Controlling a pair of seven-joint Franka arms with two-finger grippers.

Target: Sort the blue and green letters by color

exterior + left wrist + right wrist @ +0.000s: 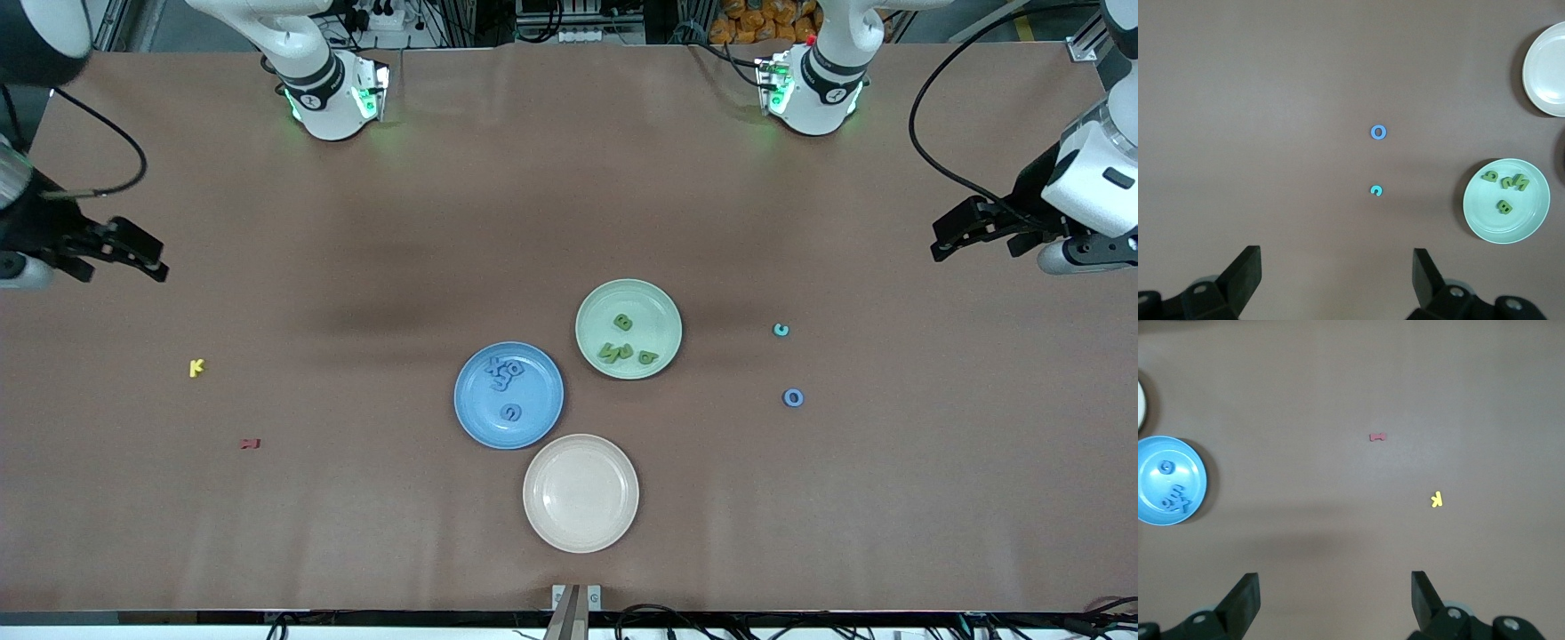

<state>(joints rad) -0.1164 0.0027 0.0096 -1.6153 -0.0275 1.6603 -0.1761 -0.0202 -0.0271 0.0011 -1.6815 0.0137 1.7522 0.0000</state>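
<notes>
Hovering wide open and empty, left gripper [1335, 280] should drop squarely over the small blue ring-shaped letter O [793, 397] at the green plate's [669, 307] four o'clock, while the equally open, empty right gripper [1333, 600] waits.

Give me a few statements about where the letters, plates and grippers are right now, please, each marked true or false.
1. The green plate holds green letters. True.
2. The pale pink plate holds the yellow K. False: that plate has nothing in it, and the K lies on the table toward the right arm's end.
3. A blue O and a teal C lie loose on the table toward the left arm's end. True.
4. The left gripper is shut on the blue O. False: it is open and holds nothing.
5. The dark red letter lies in the blue plate. False: it is on the table, nearer the front camera than the K.
6. The right gripper is open. True.
</notes>
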